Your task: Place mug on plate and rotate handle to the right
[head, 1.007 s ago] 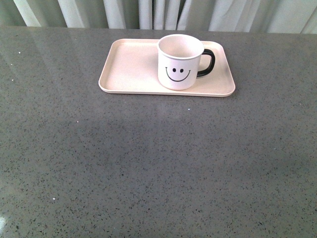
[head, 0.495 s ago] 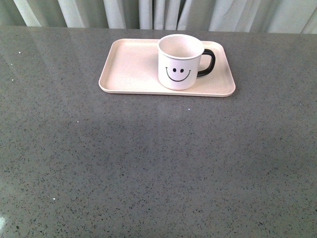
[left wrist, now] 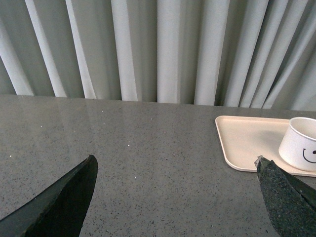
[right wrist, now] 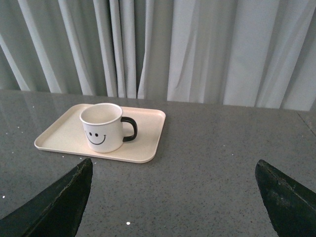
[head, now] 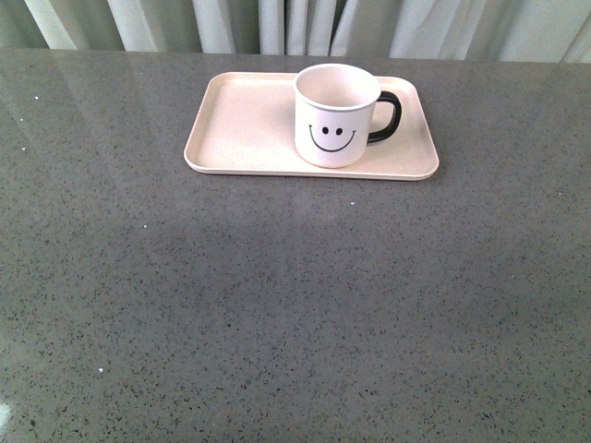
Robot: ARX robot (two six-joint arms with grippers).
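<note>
Nothing has moved since the earlier front frames: mug, plate and handle sit exactly as before, no arm in the front view.

Mug (head: 337, 115), white with a black smiley face, stands upright on the plate (head: 240, 129), right of the plate's centre, near its front rim. Handle (head: 388, 117) points to 3 o'clock from the mug body, smiley facing the robot at 6 o'clock. Plate rests flat on the grey speckled desk (head: 277, 305), at 12 o'clock from the robot, curtain (head: 295, 23) behind it.

Left gripper (left wrist: 175, 197): jaws spread wide, holding nothing, over bare desk with the plate off toward its right finger. Right gripper (right wrist: 173, 197): jaws also spread wide, empty, pulled back with mug and plate well clear ahead of it.

Judgement: both parts of the task look done, mug on plate, handle to the right. The step in hand is retreat or hold. To do it well: keep both grippers high and away from the plate, no sweep across 12 o'clock, no nudge to the handle. Any correction would be a tiny twist only, and none looks needed.
</note>
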